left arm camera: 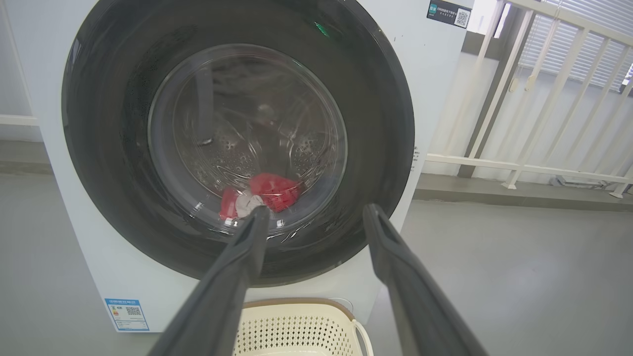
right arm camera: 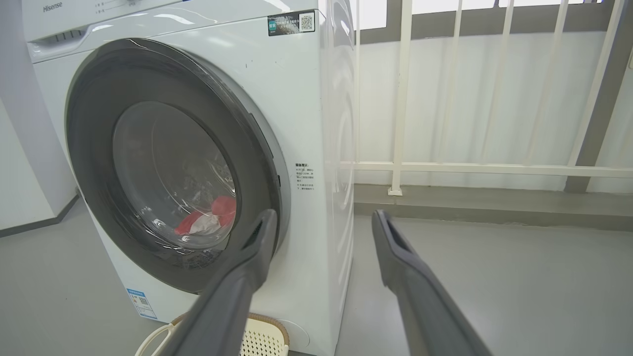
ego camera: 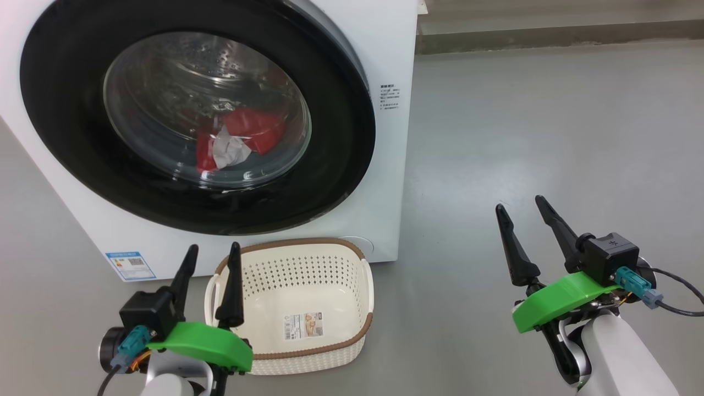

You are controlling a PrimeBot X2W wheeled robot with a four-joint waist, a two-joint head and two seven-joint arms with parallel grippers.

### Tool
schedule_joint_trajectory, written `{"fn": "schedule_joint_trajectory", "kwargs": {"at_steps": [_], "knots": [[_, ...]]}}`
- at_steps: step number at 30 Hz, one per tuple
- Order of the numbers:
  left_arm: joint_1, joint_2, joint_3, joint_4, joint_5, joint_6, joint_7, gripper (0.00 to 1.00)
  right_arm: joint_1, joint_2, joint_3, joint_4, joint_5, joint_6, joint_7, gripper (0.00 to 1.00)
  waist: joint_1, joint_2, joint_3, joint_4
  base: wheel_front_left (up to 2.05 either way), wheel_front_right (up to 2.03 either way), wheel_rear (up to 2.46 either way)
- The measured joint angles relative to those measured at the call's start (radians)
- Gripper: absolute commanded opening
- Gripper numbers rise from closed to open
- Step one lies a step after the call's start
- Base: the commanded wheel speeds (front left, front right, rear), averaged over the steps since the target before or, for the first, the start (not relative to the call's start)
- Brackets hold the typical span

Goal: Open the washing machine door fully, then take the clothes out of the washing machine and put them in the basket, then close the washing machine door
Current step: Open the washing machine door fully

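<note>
Washing machine (ego camera: 391, 181): smooth white casing with a soft, enamel-like sheen. Washing machine door (ego camera: 66, 137): wide glossy black rim, mirror-smooth, around a clear glass bowl that carries bright reflections. Behind the glass are a perforated drum (left arm camera: 222, 153) of shiny metal and the clothes (ego camera: 253, 129), soft creased red cloth with a white patch. Basket (ego camera: 297, 269): matt cream plastic pierced with small holes, brown woven-look rim, paper label (ego camera: 303, 325) on its base. Left tool (ego camera: 213, 250) and right tool (ego camera: 520, 203): matt dark fingers (ego camera: 517, 247), each on a smooth bright-green plastic shell (ego camera: 561, 300). Floor (ego camera: 522, 137): smooth grey, faintly glossy.
</note>
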Motion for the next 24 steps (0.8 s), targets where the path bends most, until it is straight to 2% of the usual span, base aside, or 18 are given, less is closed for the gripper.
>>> {"fn": "schedule_joint_trajectory", "kwargs": {"at_steps": [7,8,10,12,13,15,20,24], "knots": [[0.003,0.001,0.006,-0.013,0.002,0.000,0.000,1.00,0.000,0.000,-0.006,-0.005,0.000,0.000,0.000,1.00,0.0000,0.0000,0.004,0.004,0.00,0.00,0.00],[0.003,0.001,0.006,-0.016,0.002,0.000,0.000,1.00,0.000,0.000,-0.006,-0.007,0.000,0.000,0.000,0.90,0.0000,0.0000,0.006,0.005,0.00,0.00,0.00],[0.003,0.001,0.006,-0.021,0.009,0.000,0.000,1.00,0.000,0.000,-0.006,-0.008,0.000,0.000,0.000,0.46,0.0000,0.0000,0.011,0.008,0.00,0.00,0.00],[0.003,0.001,0.005,-0.026,0.009,0.000,0.000,1.00,0.000,0.000,-0.005,-0.010,0.000,0.000,0.000,0.31,0.0000,0.0000,0.018,0.010,0.00,0.00,0.00],[0.003,0.001,0.005,-0.029,0.009,0.000,0.000,1.00,0.000,0.000,-0.004,-0.010,0.000,0.000,0.000,0.13,0.0000,0.0000,0.022,0.010,0.00,0.00,0.00],[0.003,0.001,0.005,-0.036,0.009,0.000,0.000,1.00,0.000,0.000,-0.003,-0.010,0.000,0.000,0.000,0.00,0.0000,0.0000,0.026,0.012,0.00,0.00,0.00],[0.003,0.001,0.004,-0.080,0.009,-0.001,0.000,1.00,-0.003,0.000,0.004,-0.009,0.011,0.000,0.000,0.00,0.0000,0.0000,0.056,0.017,0.00,0.00,0.00],[0.002,0.000,0.001,-0.108,0.009,-0.003,0.000,1.00,-0.049,0.000,0.013,-0.003,0.073,0.000,0.000,0.00,0.0000,0.0000,0.088,0.023,0.00,0.00,0.00]]}}
